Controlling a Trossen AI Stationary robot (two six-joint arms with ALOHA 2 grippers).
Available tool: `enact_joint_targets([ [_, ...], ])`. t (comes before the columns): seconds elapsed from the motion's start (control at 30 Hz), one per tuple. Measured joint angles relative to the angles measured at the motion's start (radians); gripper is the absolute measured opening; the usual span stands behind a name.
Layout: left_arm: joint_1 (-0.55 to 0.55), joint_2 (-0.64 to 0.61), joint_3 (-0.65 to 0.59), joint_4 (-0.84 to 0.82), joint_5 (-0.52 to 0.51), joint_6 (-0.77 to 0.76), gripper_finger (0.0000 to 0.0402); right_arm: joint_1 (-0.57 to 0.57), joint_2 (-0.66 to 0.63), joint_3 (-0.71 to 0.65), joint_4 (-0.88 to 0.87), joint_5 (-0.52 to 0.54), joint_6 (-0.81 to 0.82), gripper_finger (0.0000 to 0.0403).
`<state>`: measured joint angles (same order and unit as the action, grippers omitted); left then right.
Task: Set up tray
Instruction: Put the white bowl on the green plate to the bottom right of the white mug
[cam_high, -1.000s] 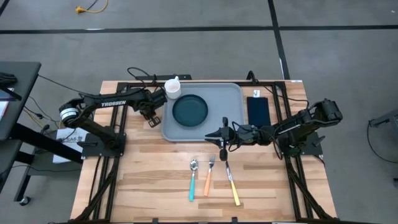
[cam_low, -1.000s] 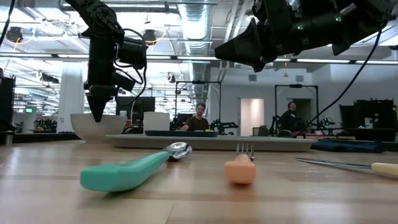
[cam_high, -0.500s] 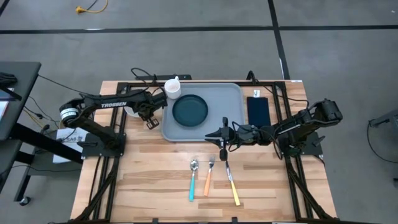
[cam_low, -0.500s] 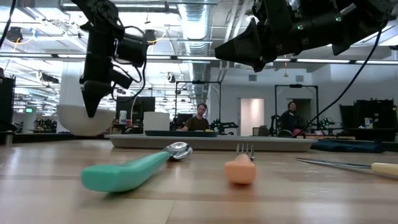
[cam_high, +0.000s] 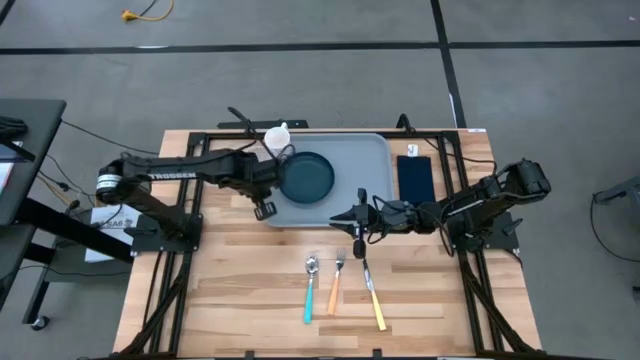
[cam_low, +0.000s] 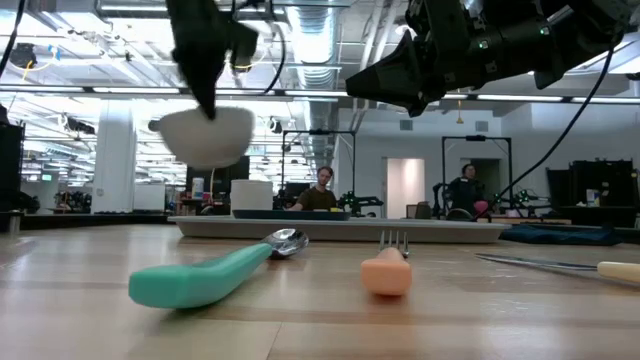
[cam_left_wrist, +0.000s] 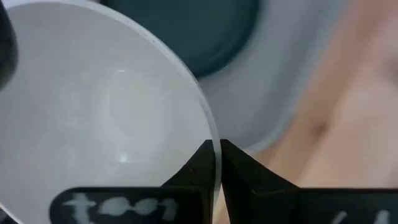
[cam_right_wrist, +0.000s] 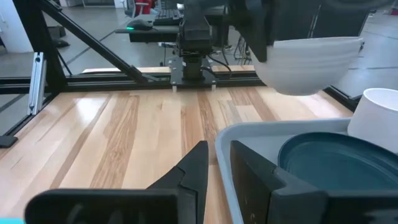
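A white bowl hangs in the air over the left end of the grey-blue tray, with my left gripper shut on it. In the high view the arm hides the bowl. On the tray rest a dark blue plate and a white cup at its far left corner. My right gripper hovers over the tray's near edge, fingers a little apart with nothing between them. My left gripper pinches the bowl's rim, one finger inside the bowl and one outside. The fingers come from above, pointing steeply down. The bowl hangs below them, mouth up and nearly level, clear of the table and the tray.
A navy folded napkin lies right of the tray. A teal spoon, an orange fork and a yellow-handled knife lie side by side on the wood near the front. People sit in the room beyond the table.
My left gripper has risen and swung toward the table's right, from the wood left of the tray to above the tray's left end. The bowl, which stood on the table, has been lifted clear and carried along with it. My right arm has kept still.
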<state>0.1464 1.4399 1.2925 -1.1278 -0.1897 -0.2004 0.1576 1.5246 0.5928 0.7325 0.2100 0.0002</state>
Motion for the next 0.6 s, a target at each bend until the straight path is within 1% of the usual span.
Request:
enact_joint_targets([
  [0.1,-0.011,0.014,0.046,0.049,0.039,0.015,0.0002,0.000,0.000,0.000,0.000,0.000,0.000,0.0062],
  [0.17,0.005,0.043,0.080,0.061,0.050,0.034,0.0002,0.000,0.000,0.000,-0.003,0.000,0.000,0.0062],
  [0.4,0.068,0.250,0.240,0.035,0.063,0.152,0.0001,0.000,-0.018,0.000,-0.034,0.000,-0.009,0.0062],
  [0.6,0.092,0.362,0.322,0.057,0.107,0.212,0.0001,0.000,-0.023,0.000,-0.064,0.000,-0.019,0.0062],
])
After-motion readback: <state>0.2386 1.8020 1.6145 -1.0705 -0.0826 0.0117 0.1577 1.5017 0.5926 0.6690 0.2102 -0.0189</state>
